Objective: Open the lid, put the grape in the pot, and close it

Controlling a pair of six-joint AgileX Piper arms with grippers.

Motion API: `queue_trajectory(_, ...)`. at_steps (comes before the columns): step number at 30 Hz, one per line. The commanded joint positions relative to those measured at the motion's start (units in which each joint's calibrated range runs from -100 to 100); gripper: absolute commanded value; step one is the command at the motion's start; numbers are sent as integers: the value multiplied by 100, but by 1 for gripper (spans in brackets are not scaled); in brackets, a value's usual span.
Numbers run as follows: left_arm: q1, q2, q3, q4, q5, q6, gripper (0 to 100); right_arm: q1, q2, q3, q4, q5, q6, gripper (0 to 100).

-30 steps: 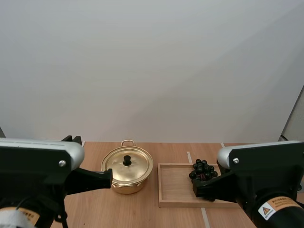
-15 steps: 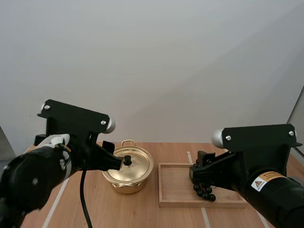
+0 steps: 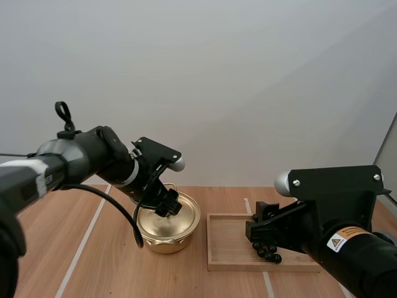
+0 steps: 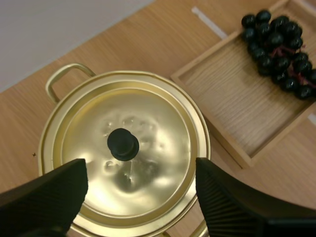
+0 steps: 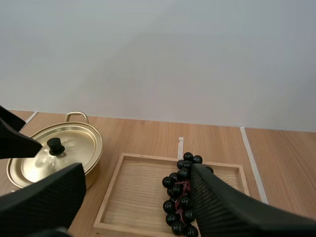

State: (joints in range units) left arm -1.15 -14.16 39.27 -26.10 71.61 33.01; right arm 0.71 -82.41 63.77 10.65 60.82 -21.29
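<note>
**Both grippers open over pot and tray**

Centre-left of the high view, the left gripper (image 3: 167, 207) hangs over the one round, polished, brass-coloured pot (image 3: 162, 241). Its fingers are spread wide either side of the black knob (image 4: 123, 144) on the single seated lid (image 4: 148, 123), touching nothing. At lower right, the right gripper (image 5: 138, 170), likewise wide open and empty, hovers above one rectangular wooden tray (image 3: 226, 245) bearing one bunch of glossy dark grapes (image 5: 180, 195).

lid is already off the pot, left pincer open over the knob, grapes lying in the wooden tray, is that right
Not quite: the lid is not off. It sits closed on the pot, as the left wrist view shows. The rest holds: the left pincer is open over the knob, and the grapes lie in the wooden tray.
</note>
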Motion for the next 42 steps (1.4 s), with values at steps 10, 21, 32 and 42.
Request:
queue_trajectory(10, -147, 1621, -1069, 400, -100, -15, 100, -25, 0, -56, -26, 76, 0, 100)
queue_trajectory(21, -147, 1923, -1261, 569, -150, -48, 65, -25, 0, -56, -26, 199, 0, 100)
queue_trajectory(32, -147, 1876, -1261, 569, 621, -123, 0, -25, 27, -56, -13, 200, -322, 100)
queue_trajectory(42, -147, 430, -1630, 569, 1308, -235, 0, -25, 2044, -137, 234, -962, -478, 100)
